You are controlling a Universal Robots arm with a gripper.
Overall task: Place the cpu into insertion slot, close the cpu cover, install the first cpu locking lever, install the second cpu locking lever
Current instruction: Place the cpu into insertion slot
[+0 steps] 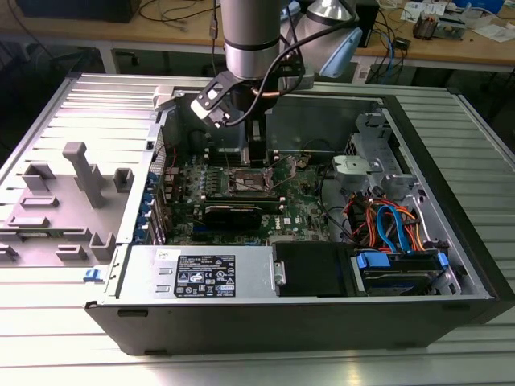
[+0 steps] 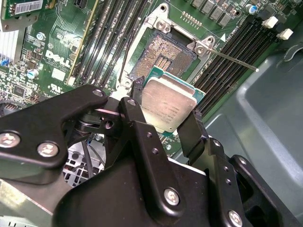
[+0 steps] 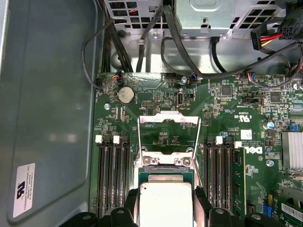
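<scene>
Close to the open insertion slot (image 2: 163,56), the cpu (image 2: 169,108) tight in the pincer (image 2: 164,103).

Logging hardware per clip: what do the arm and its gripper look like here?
The arm is a silver-grey cylinder with a dark cable looping beside it. The gripper is matte black, built of jointed linkage bars with silver screws; its fingers are narrow black bars.
</scene>
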